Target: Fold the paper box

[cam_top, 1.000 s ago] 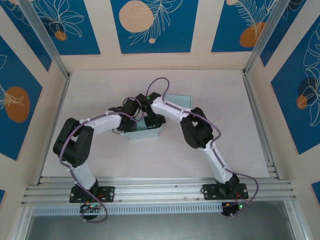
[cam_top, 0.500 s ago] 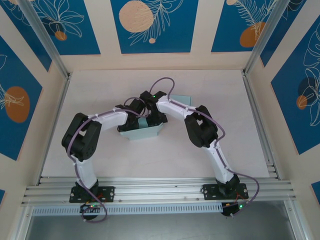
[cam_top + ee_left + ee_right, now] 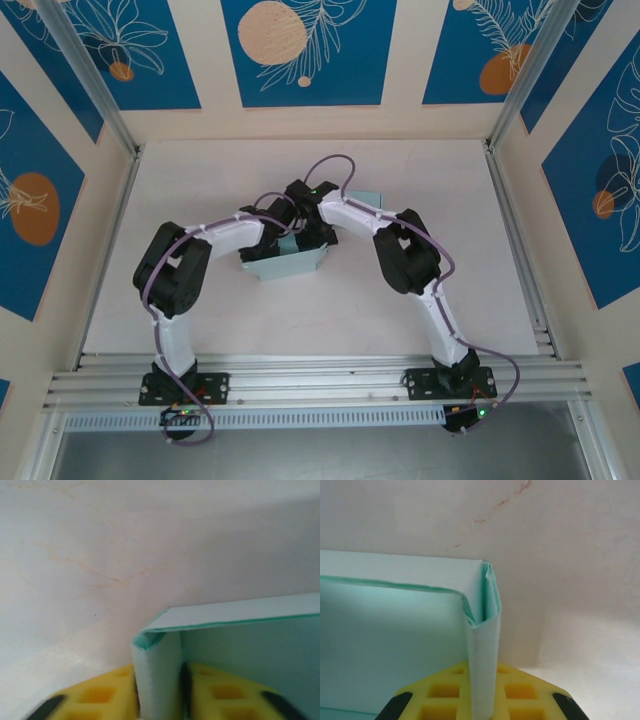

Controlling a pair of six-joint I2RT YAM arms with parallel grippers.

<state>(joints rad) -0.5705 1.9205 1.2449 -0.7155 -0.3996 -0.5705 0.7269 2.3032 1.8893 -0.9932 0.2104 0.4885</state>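
The pale green paper box (image 3: 287,264) stands near the middle of the white counter (image 3: 200,180), with one hand at each side wall. The right hand (image 3: 483,692) is closed on the doubled-over right wall, its pads flat against both faces. The left hand (image 3: 159,692) straddles the left wall; we cannot tell whether its pads clamp it or stand just off it. For a clean crease, we judge that both hands should press squarely near the corners, hold the walls upright, and let go only once the folded flap sits tucked.

I've swung the left elbow (image 3: 172,272) in toward the paper box (image 3: 285,265) (right elbow (image 3: 408,258) drifted slightly outward).
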